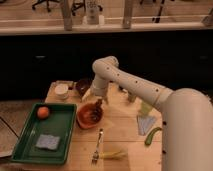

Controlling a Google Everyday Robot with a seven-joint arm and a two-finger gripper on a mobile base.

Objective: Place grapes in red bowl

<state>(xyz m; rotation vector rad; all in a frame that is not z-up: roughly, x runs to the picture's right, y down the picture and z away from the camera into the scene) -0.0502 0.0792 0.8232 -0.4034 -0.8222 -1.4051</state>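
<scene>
The red bowl [88, 116] sits on the wooden table, just right of the green tray. A small dark bunch, the grapes [94, 115], lies inside the bowl near its right side. My gripper [98, 104] hangs right over the bowl's far right rim, just above the grapes, at the end of the white arm that reaches in from the right.
A green tray [60, 131] at the left holds an orange [43, 112] and a blue sponge [47, 142]. A dark brown bowl [82, 86] and a white cup [61, 91] stand behind. A fork [97, 147], banana [114, 154], blue cloth [146, 123] and green item [152, 135] lie in front and right.
</scene>
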